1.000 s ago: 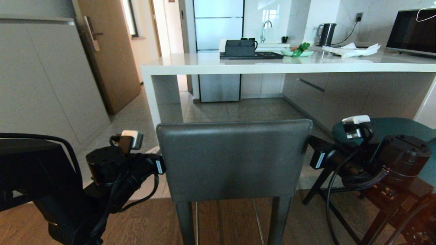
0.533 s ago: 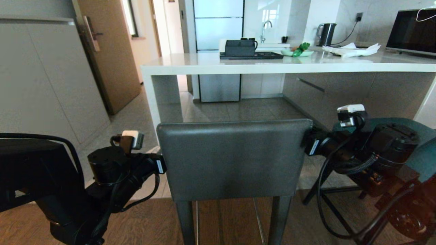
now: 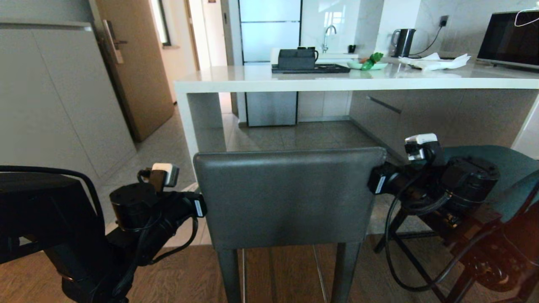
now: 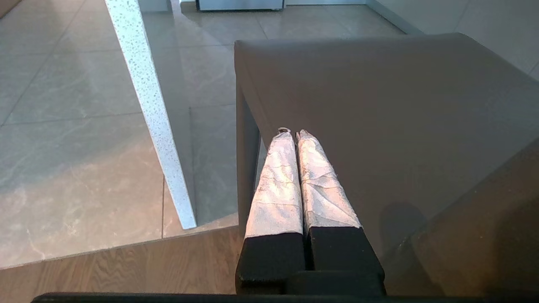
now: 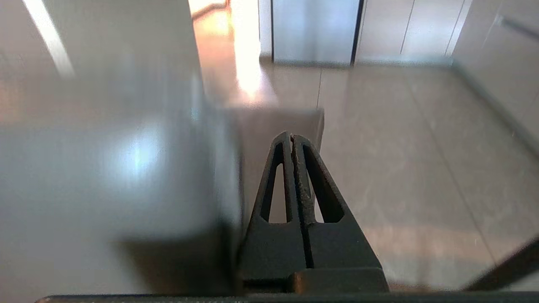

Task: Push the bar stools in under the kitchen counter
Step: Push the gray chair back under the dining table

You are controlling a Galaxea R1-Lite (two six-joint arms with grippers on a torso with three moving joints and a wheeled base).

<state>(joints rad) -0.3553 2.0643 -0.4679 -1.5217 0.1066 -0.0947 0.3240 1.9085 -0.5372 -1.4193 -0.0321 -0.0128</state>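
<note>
I have the grey stool (image 3: 290,198) standing square in front of the kitchen counter (image 3: 337,80), not yet under it, with the teal stool (image 3: 501,168) off to its right. My left gripper (image 4: 293,134) is clenched empty, fingertips pressed against the left edge of the grey backrest. My right gripper (image 5: 292,136) is likewise closed on nothing, tips at the right edge.

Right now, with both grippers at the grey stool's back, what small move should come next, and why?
Probably a short push inward to the left with the right arm, the left staying nearly still. The left gripper and right gripper, both shut, sit at opposite edges of the grey stool backrest, and the stool stands short of the kitchen counter, roughly squared to the open space beneath it.
</note>
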